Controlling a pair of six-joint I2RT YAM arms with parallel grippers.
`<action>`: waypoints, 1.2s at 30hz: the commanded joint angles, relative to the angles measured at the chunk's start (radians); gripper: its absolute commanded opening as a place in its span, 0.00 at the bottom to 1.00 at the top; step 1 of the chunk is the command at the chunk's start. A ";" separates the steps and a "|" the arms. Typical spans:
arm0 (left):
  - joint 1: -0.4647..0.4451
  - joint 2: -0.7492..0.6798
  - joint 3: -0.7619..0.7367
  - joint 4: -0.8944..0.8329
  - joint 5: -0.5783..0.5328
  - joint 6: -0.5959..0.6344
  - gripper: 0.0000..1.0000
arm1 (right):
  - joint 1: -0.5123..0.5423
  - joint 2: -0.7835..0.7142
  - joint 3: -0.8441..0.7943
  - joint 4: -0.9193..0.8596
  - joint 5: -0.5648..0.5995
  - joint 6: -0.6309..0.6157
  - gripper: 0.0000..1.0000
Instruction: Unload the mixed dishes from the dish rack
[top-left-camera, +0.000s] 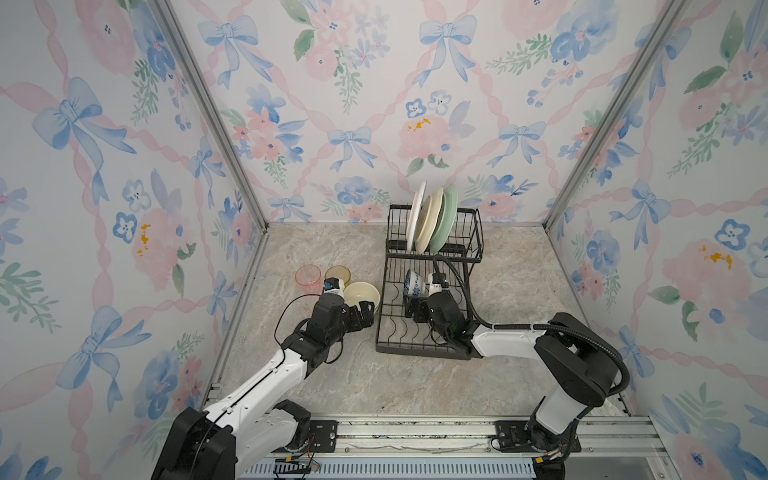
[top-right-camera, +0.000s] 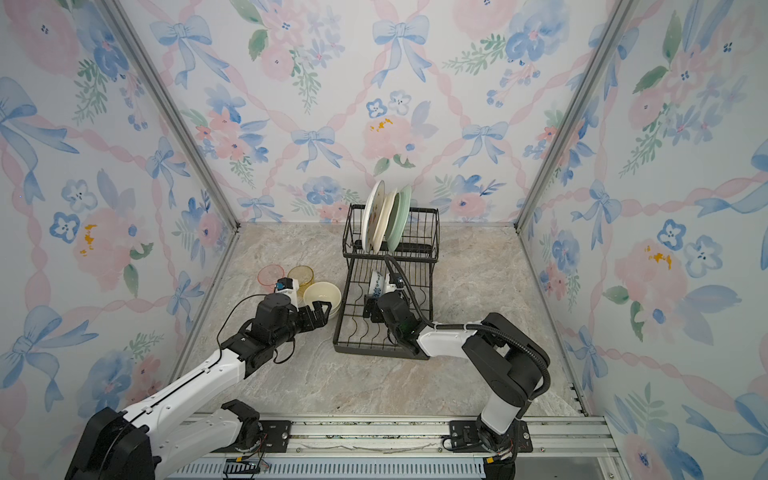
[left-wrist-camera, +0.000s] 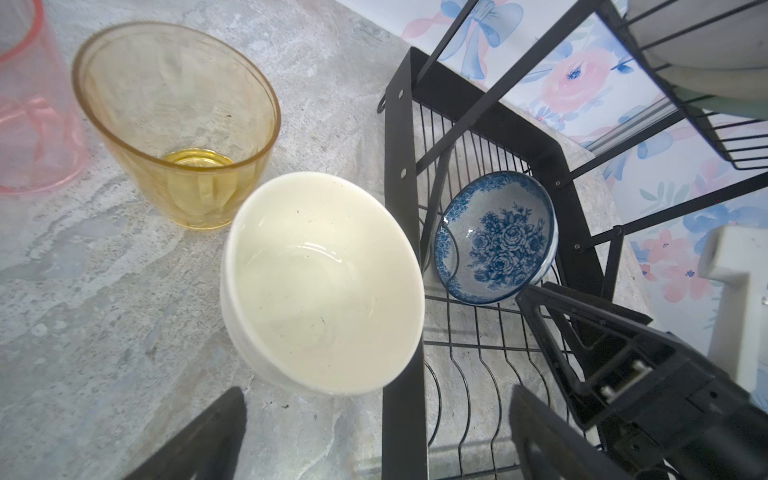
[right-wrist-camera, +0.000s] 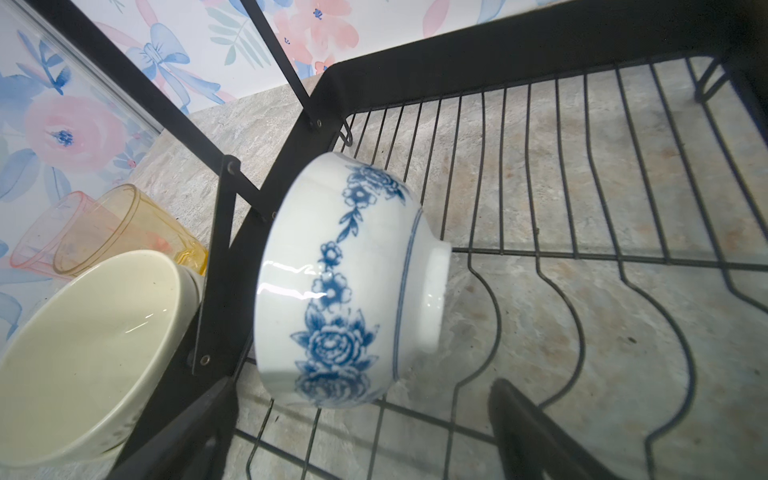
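The black wire dish rack (top-left-camera: 381, 324) (top-right-camera: 337, 328) stands at the back of the table. Its raised tier holds three upright plates: white (top-left-camera: 415, 216), cream (top-left-camera: 430, 220) and pale green (top-left-camera: 446, 218). A blue-and-white bowl (top-left-camera: 413, 284) (right-wrist-camera: 345, 282) (left-wrist-camera: 494, 237) rests on its side in the lower tray. My right gripper (top-left-camera: 415, 305) (right-wrist-camera: 361, 415) hovers open over the tray, just short of that bowl, holding nothing. Left of the rack, a cream bowl (top-left-camera: 361, 295) (left-wrist-camera: 324, 282) sits on the table. My left gripper (top-left-camera: 368, 313) (left-wrist-camera: 378, 419) is open and empty just in front of it.
A yellow tumbler (top-left-camera: 337, 274) (left-wrist-camera: 174, 120) and a pink tumbler (top-left-camera: 308, 275) (left-wrist-camera: 25, 116) stand upright behind the cream bowl. The rack's rim (left-wrist-camera: 399, 208) runs close beside the cream bowl. Curved wire dividers (right-wrist-camera: 582, 332) fill the tray's front.
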 joint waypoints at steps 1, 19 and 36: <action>-0.002 0.011 -0.013 0.017 -0.011 0.010 0.98 | -0.017 0.014 0.031 0.019 -0.009 0.011 0.94; -0.004 0.013 -0.015 0.025 -0.007 0.006 0.98 | -0.044 0.074 0.074 0.032 -0.050 0.007 0.83; -0.004 0.018 -0.019 0.028 -0.009 0.003 0.98 | -0.059 0.129 0.119 0.031 -0.076 0.011 0.76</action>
